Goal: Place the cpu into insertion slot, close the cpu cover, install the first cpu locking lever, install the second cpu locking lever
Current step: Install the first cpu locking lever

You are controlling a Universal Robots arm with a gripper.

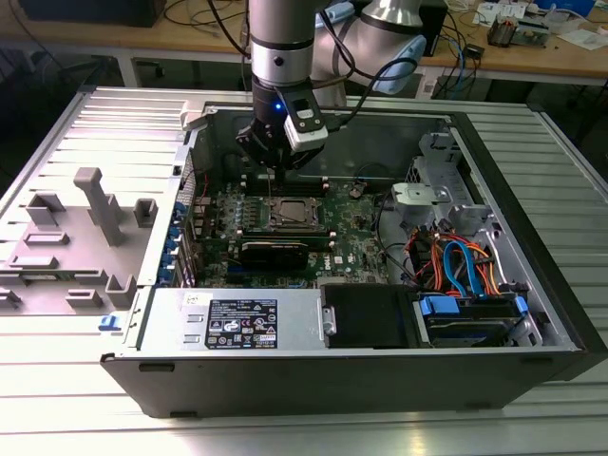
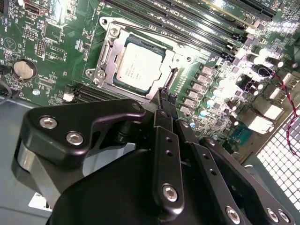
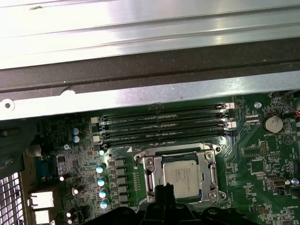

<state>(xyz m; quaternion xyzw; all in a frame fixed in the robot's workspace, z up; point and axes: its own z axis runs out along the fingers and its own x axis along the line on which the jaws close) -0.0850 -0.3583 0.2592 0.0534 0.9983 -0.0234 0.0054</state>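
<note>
Entry: open computer case [image 1: 285, 375] lying on a ribbed metal table [image 1: 57, 408]; green motherboard [image 1: 366, 242] exposed inside.

The cpu [image 2: 139, 65]: lying flat in the insertion slot [image 2: 172, 74], silver top up; placement judged done.

The cpu cover [image 2: 108, 58]: down over the chip, its silvery frame bordering the metal top on every side that shows in both wrist views; closing judged done.

Locking levers: one thin wire lever [image 2: 140, 29] lies low along the slot's edge nearest the long black memory slots [image 2: 206, 23]; whether its end is hooked under a catch cannot be told; any lever on the opposite edge sits at the fingertips and cannot be read; the two lever steps are therefore not counted as finished.

Gripper [image 2: 167, 95]: low over the board, tips at the slot's edge opposite the memory slots; fingers [image 2: 164, 140] drawn nearly together with only a slim gap; nothing visibly clamped between them; contact with cover or lever cannot be told; in the exterior view the gripper [image 1: 275, 171] hangs close above the slot, arm upright over the case.
</note>
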